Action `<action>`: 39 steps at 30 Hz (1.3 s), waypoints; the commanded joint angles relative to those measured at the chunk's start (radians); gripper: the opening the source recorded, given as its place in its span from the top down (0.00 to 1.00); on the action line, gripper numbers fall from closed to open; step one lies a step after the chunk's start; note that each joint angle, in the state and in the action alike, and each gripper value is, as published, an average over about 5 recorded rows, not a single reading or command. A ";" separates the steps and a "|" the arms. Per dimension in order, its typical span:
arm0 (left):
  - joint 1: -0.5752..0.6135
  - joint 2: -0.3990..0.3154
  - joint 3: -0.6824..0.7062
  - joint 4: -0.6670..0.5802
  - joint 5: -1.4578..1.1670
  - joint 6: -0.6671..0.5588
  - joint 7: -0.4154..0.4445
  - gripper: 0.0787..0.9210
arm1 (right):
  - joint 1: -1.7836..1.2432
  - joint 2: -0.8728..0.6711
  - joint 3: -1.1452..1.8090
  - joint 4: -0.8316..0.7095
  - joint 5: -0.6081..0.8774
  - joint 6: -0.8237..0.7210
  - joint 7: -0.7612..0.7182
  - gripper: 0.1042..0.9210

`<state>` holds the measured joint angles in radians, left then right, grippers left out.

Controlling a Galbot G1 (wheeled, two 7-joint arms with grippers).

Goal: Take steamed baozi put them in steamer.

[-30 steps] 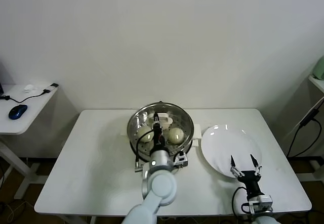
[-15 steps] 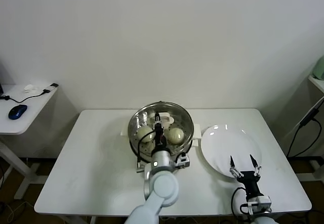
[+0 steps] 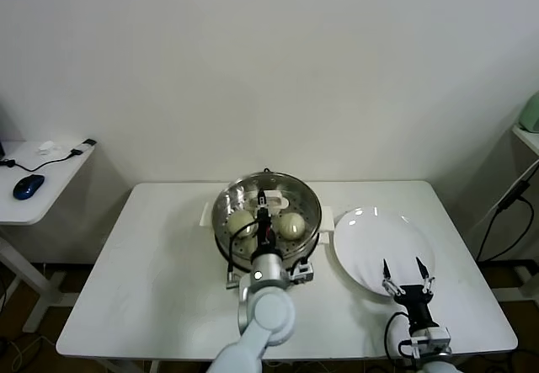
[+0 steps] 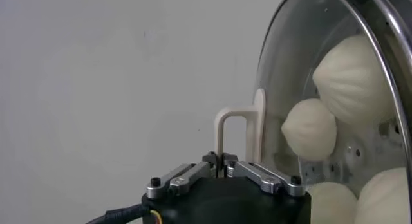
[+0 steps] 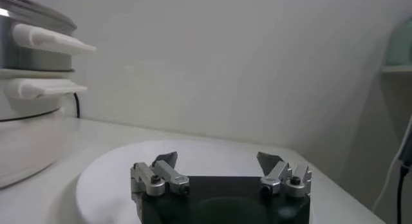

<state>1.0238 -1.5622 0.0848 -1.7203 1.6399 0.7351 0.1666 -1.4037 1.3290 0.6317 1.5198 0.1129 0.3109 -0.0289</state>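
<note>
Left wrist view: left gripper [image 4: 224, 159] jaws clenched on the cream lid handle [image 4: 233, 125]; under the domed glass lid [image 4: 302, 64], smooth pleated baozi [image 4: 310, 129] sit in the shiny steamer [image 3: 226, 226]. Right gripper [image 3: 404, 265] jaws released above the glossy white plate [image 3: 370, 234].

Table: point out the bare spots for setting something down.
Bare: the table's left side, beside the steamer, and the white plate, though the open right hand hovers at its near edge. Crowded: the steamer, where the left hand grips the lid.
</note>
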 commanded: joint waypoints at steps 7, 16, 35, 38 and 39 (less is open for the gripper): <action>0.015 0.022 0.024 -0.047 -0.049 0.017 0.018 0.83 | 0.001 0.001 0.000 0.022 -0.013 -0.009 0.007 0.12; 0.065 0.103 0.058 -0.249 -0.224 -0.001 0.049 0.52 | -0.011 -0.013 -0.012 0.061 0.015 -0.105 0.029 0.12; 0.414 0.252 -0.770 -0.361 -1.953 -0.720 -0.293 0.12 | -0.023 -0.008 -0.005 0.083 0.036 -0.033 -0.008 0.12; 0.449 0.293 -0.785 -0.223 -2.011 -0.819 -0.293 0.12 | -0.017 -0.008 -0.008 0.073 0.035 -0.032 -0.008 0.12; 0.454 0.299 -0.777 -0.184 -2.014 -0.841 -0.292 0.12 | -0.015 -0.008 -0.009 0.069 0.034 -0.033 -0.009 0.12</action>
<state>1.2965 -1.3634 -0.3020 -2.0919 0.6520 0.5237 -0.0347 -1.4216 1.3196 0.6260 1.5939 0.1388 0.2681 -0.0278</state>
